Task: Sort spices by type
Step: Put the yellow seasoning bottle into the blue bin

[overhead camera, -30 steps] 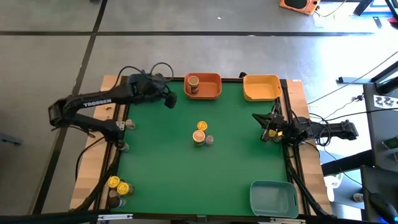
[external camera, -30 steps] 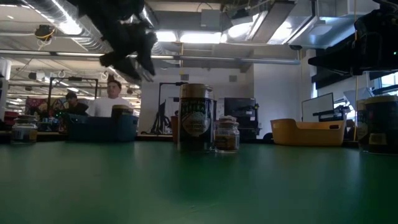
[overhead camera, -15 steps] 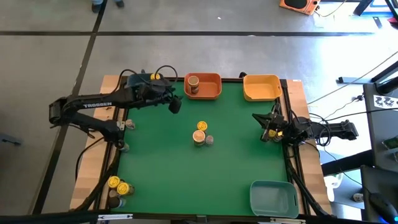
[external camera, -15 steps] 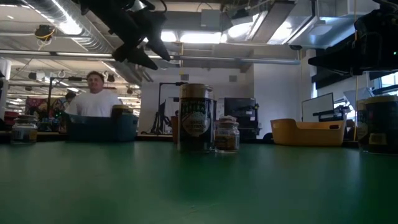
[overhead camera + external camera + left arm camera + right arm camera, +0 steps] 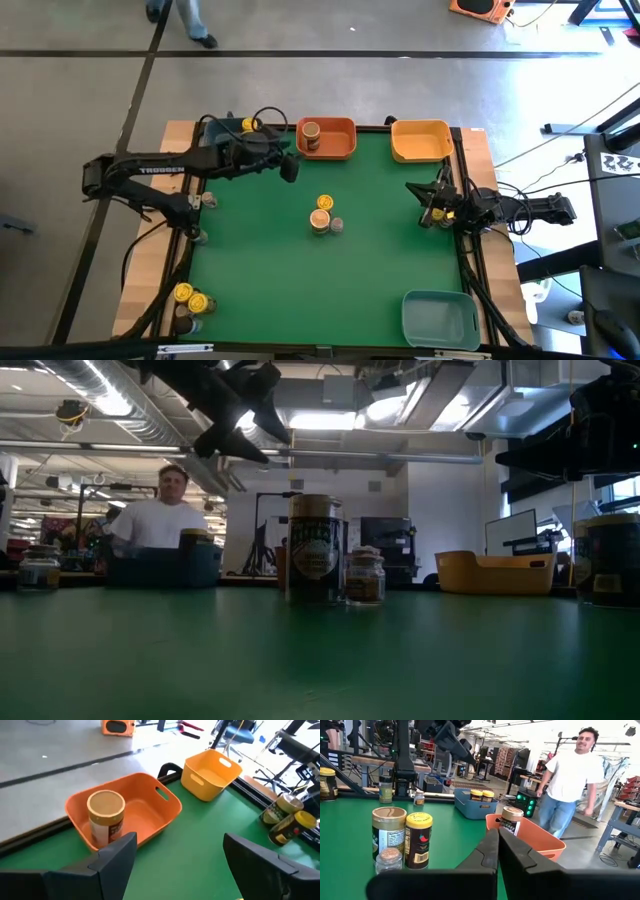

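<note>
Three spice jars stand upright together mid-table: a yellow-lidded one [image 5: 324, 203], a wider tan-lidded one [image 5: 319, 221] and a tiny grey-topped one [image 5: 337, 226]. Another tan-lidded jar [image 5: 106, 817] stands inside the orange bin [image 5: 150, 805]. My left gripper [image 5: 289, 167] hangs open in the air beside the orange bin's left front corner, high above the table [image 5: 250, 415]. In its wrist view the fingers [image 5: 117, 852] frame bare green mat. My right gripper [image 5: 430, 207] waits shut at the table's right edge, pointing at the orange bin.
A yellow bin [image 5: 420, 140] sits at the far right corner and a pale blue bin [image 5: 438, 318] at the near right. A dark blue bin with yellow-lidded jars [image 5: 475, 802] sits at the table's far left corner. More jars stand along the left edge [image 5: 190, 297]. A person [image 5: 572, 775] moves behind the table.
My left gripper has moved toward the table's right, closer to the orange bin's left front corner, staying high and open. The person behind the table has walked on.
</note>
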Robot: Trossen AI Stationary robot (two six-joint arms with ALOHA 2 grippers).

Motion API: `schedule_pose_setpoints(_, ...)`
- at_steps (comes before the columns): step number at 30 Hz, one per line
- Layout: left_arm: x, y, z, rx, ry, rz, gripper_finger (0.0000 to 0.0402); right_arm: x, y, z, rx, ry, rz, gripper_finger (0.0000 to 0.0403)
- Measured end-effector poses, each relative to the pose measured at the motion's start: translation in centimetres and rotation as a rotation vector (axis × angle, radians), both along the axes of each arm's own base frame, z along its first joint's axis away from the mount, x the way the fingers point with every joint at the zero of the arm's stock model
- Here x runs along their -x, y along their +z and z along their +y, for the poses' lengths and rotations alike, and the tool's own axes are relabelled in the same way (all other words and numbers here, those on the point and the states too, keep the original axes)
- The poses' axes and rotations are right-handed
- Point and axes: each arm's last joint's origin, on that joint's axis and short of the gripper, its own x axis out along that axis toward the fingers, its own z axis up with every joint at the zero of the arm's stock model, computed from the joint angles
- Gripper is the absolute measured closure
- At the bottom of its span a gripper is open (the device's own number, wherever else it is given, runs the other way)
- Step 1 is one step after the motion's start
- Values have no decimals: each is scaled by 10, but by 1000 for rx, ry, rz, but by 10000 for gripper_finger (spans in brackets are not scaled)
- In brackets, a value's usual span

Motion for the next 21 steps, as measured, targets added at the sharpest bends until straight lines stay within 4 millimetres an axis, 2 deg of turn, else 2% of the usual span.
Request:
schedule_pose_setpoints(11, -4, 5, -2, -21, -79, -48, 109, 0, 0, 0, 1, 0, 1, 391)
schedule_pose_setpoints(16, -18, 13, -21, -103, -199, -115, 109, 0, 0, 0, -15, 2, -5, 391)
schedule_pose_setpoints(21, -37, 17, -39, -106, -263, -110, 109, 0, 0, 0, -16, 2, -8, 391)
